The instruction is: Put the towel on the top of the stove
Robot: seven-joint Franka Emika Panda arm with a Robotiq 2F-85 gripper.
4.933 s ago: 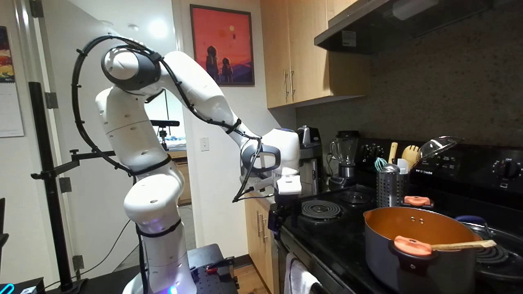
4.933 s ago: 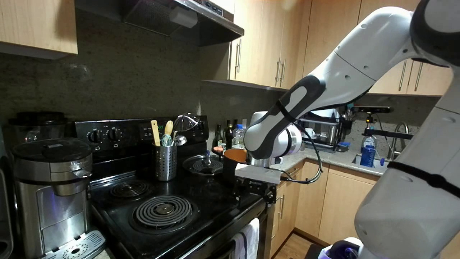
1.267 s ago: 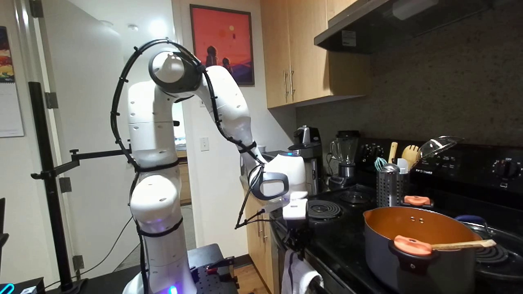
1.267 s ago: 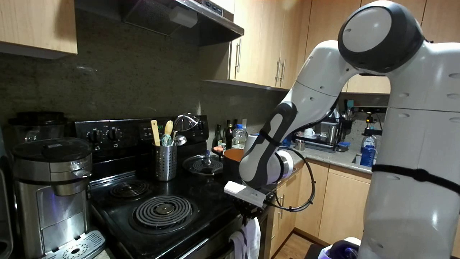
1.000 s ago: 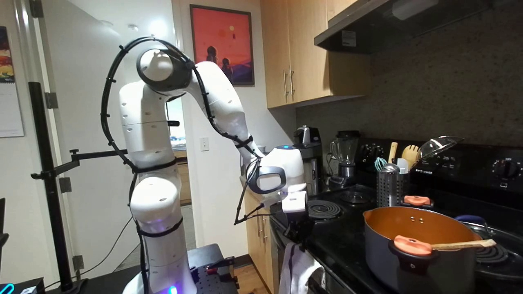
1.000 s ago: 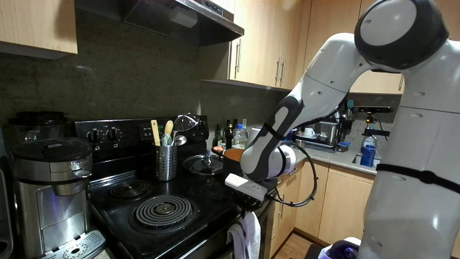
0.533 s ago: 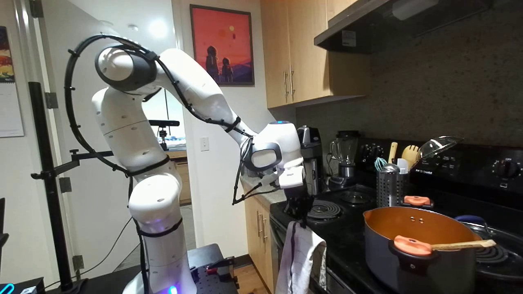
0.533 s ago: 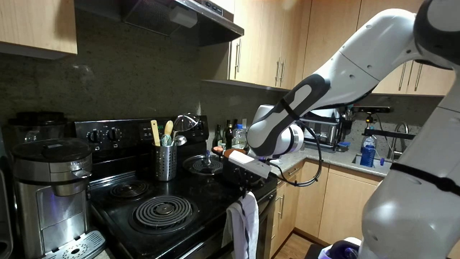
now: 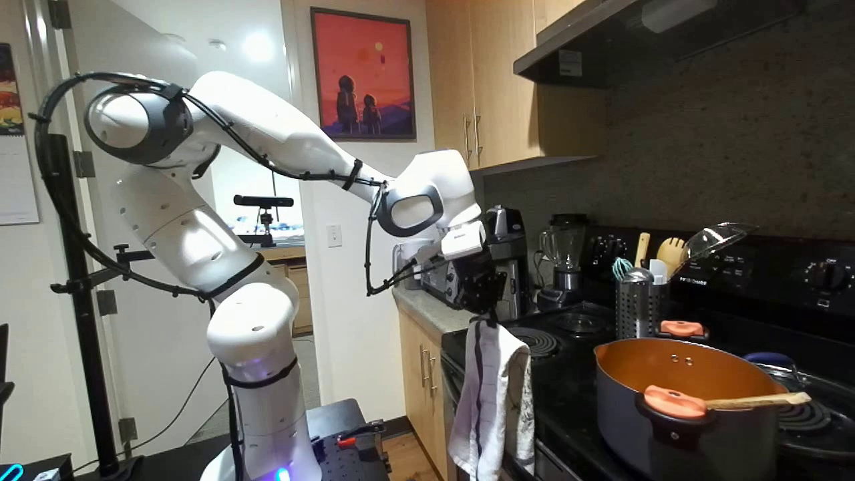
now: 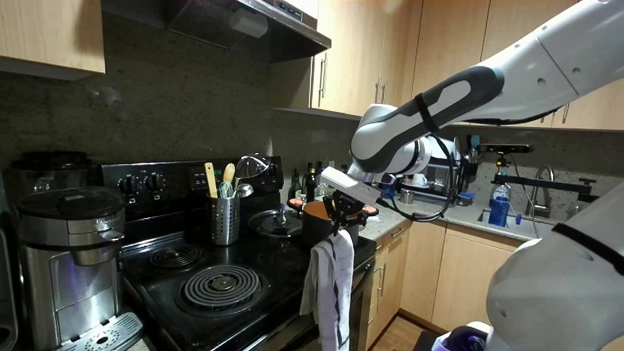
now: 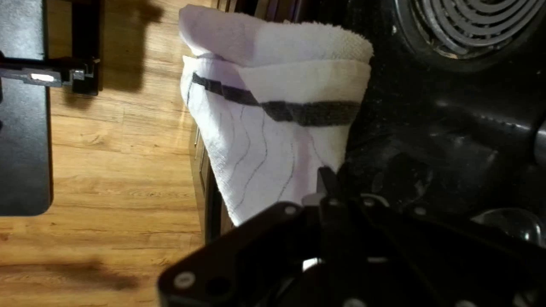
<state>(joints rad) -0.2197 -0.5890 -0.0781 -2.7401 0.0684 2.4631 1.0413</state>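
Note:
The white towel (image 9: 491, 401) with dark stripes hangs in folds from my gripper (image 9: 493, 319), in front of the stove's front edge. Both exterior views show the black fingertips pinching the towel's upper end. Seen from the wrist, the towel (image 11: 273, 140) spreads below the gripper (image 11: 335, 172), whose fingers are together at its narrow end. The stove (image 10: 273, 278) has a black top with coil burners and lies right behind the towel. Whether the lower part of the towel touches the oven handle cannot be told.
A grey pot (image 9: 688, 427) with orange handles and a wooden spoon stands on the stove. Behind it are a utensil holder (image 10: 225, 222) and a glass lid (image 10: 275, 224). A front coil burner (image 10: 223, 285) is bare. The range hood (image 9: 601, 40) hangs overhead.
About five seconds ago the towel hung low at the oven door, apart from my gripper. The gripper came down, closed on it, and over the last second has lifted it well up.

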